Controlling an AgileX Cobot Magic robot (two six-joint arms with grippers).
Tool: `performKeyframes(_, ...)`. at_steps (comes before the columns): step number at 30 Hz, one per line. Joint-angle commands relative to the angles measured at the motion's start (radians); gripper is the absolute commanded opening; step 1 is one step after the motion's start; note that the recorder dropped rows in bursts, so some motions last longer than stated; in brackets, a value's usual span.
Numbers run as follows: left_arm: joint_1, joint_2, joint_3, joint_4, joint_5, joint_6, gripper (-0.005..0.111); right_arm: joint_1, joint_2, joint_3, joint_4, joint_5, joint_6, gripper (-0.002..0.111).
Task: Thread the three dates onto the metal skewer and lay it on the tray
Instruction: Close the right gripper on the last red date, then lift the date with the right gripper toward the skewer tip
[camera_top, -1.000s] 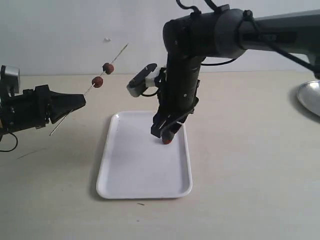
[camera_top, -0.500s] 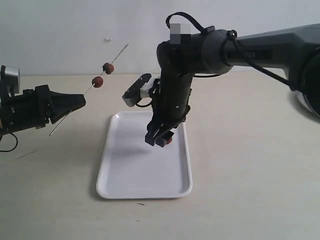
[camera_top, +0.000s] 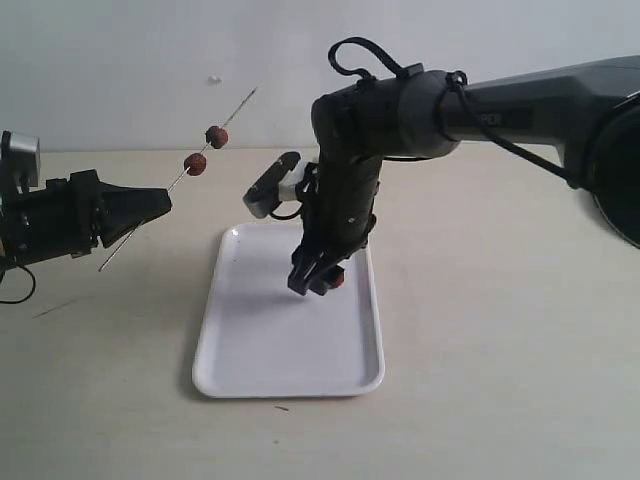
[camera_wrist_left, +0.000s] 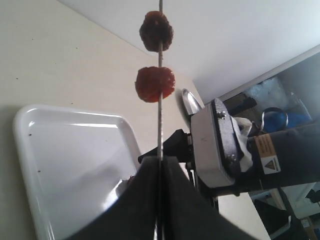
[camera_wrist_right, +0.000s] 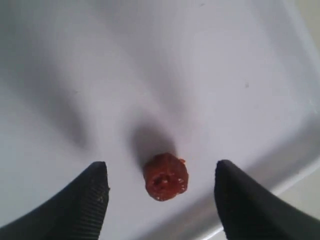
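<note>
Pale beige tabletop (camera_top: 500, 350): carries one flat white rectangular tray with a low rim (camera_top: 260, 340), long axis running away from the exterior camera.

Black right arm (camera_top: 400, 100): reaches down over the tray's right half. The right jaws stand wide apart, gripping nothing, and hang just above the tray surface.

Black left arm (camera_top: 60, 215): off the tray, well apart from its left edge. The left jaws are closed on the lower part of the long thin grey metal skewer (camera_wrist_left: 160, 125).

Skewer: one. It is tilted, rising from the left jaws to a free tip high beyond the tray's far left corner, clear of the tray.

Dates: three. Two are threaded on the skewer's upper part, apart from each other: a reddish-brown wrinkled date (camera_wrist_left: 155, 84) lower, a darker brown date (camera_wrist_left: 156, 31) above it. The third, a loose reddish-brown wrinkled date (camera_wrist_right: 166, 177), lies on the tray near its right long rim.

Deciding relation: the loose date sits between the two right jaws and just below them, roughly centred in the gap. It is roundish, with no marked long axis. The right arm is plainly the nearer. Judgement: a short descent and closure would take it.
</note>
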Motion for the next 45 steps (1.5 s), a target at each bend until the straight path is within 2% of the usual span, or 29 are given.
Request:
performKeyframes(1, 0.001, -0.010, 0.006, 0.002, -0.017, -0.005, 0.000, 0.001, 0.015, -0.005, -0.025, -0.007, -0.005, 0.059)
performKeyframes(18, 0.001, -0.010, 0.006, 0.004, -0.017, -0.005, 0.000, 0.001, 0.051, -0.005, -0.025, -0.009, -0.002, 0.059)
performKeyframes(21, 0.001, -0.010, 0.006, 0.004, -0.017, -0.005, 0.000, 0.001, 0.051, -0.005, -0.025, -0.007, -0.002, 0.055)
performKeyframes(28, 0.001, -0.010, 0.006, 0.004, -0.017, -0.005, 0.000, 0.001, 0.051, -0.005, -0.025, 0.017, -0.002, 0.035)
performKeyframes(38, 0.001, -0.010, 0.006, 0.006, -0.017, -0.005, 0.000, 0.001, 0.051, -0.005, -0.025, 0.015, -0.002, 0.034)
performKeyframes(45, 0.001, -0.010, 0.006, 0.006, -0.017, -0.005, 0.000, 0.001, 0.051, -0.005, -0.023, 0.013, 0.003, 0.027)
